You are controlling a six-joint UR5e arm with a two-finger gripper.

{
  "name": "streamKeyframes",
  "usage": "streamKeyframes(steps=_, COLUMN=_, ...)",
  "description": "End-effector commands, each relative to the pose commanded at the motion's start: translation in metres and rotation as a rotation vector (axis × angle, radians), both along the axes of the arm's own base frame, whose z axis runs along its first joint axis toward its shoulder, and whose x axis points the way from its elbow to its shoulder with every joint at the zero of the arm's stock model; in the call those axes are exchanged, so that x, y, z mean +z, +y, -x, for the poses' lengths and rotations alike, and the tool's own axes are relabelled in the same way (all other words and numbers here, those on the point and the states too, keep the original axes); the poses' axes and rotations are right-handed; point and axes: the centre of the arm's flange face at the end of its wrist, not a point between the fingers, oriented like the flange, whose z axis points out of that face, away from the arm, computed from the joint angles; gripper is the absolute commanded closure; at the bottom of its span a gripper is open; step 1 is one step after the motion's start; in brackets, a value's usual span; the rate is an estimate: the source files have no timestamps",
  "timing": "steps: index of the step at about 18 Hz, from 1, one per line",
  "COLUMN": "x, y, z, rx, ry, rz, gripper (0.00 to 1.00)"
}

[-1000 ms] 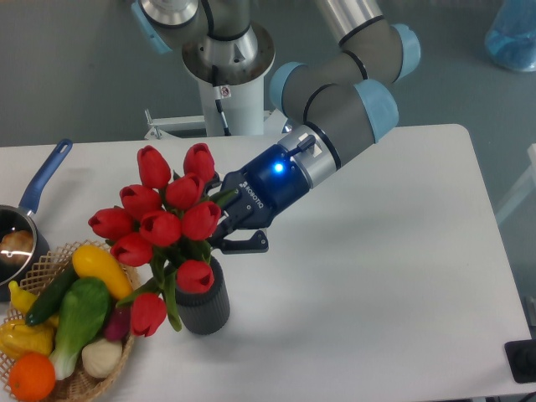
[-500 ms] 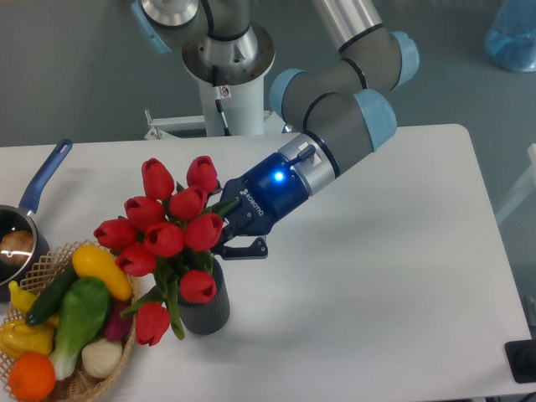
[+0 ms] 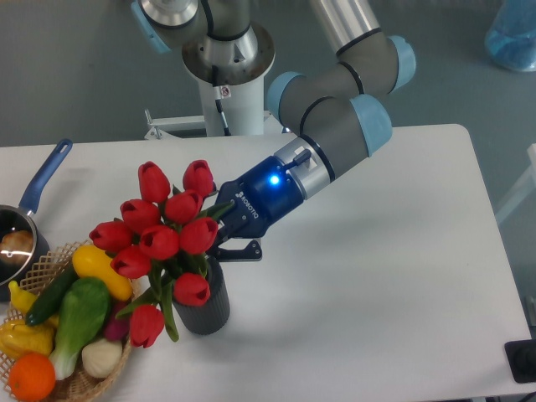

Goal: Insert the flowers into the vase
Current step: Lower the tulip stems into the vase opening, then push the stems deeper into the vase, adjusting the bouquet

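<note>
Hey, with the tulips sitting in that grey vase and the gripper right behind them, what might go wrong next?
The flowers spread wider than the vase and lean left, so the vase might tip when let go. The gripper is buried among the stems; pulling back may drag them out. Drooping blooms hang beside the basket and may snag on it.

One fixed camera, high in front, angled down across the table toward the arm's base

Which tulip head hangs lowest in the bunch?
The red tulip drooping beside the basket, left of the vase; all the others sit higher.
</note>
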Motion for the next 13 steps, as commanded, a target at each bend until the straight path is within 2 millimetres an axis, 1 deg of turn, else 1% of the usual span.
streamKeyframes(steps=9, x=-0.014, y=0.003, z=0.002, rx=0.000, ry=-0.006, rz=0.019, gripper=0.86)
streamKeyframes(steps=10, x=-0.018, y=0.003, z=0.002, rx=-0.003, ry=0.004, rz=0.013, gripper=0.86)
streamKeyframes(steps=12, x=-0.031, y=0.006, z=0.000, rx=-0.018, ry=0.024, rz=-0.003, gripper=0.86)
streamKeyframes(steps=13, x=-0.037, y=0.004, z=-0.003, rx=-0.022, ry=0.022, rz=-0.010, gripper=0.86)
